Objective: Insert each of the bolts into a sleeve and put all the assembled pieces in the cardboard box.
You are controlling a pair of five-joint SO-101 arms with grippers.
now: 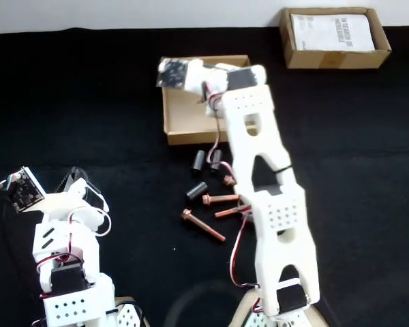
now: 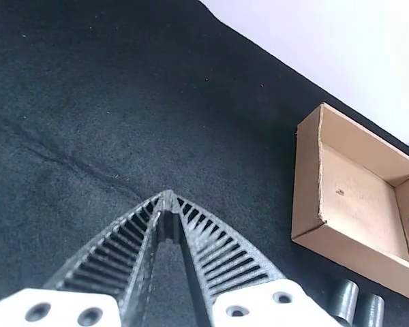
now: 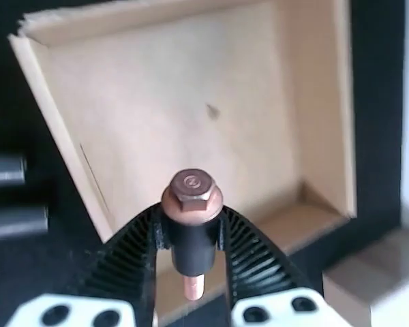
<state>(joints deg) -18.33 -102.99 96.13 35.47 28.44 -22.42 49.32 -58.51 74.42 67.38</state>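
My right gripper point(image 3: 191, 228) is shut on an assembled piece point(image 3: 191, 204), a copper bolt pushed through a black sleeve, held over the open cardboard box point(image 3: 191, 102). In the high view the right arm point(image 1: 259, 150) stretches across the table to that box point(image 1: 184, 126). Three loose sleeves point(image 1: 198, 160) point(image 1: 216, 159) point(image 1: 196, 191) and several copper bolts point(image 1: 203, 225) point(image 1: 220, 199) lie in front of the box. My left gripper point(image 2: 167, 204) is shut on nothing, high over bare black cloth at the near left point(image 1: 73, 178).
A second cardboard box point(image 1: 334, 37) with a printed sheet inside sits at the far right. Two sleeves point(image 2: 354, 303) and the box point(image 2: 354, 204) appear in the left wrist view. Black cloth covers the table.
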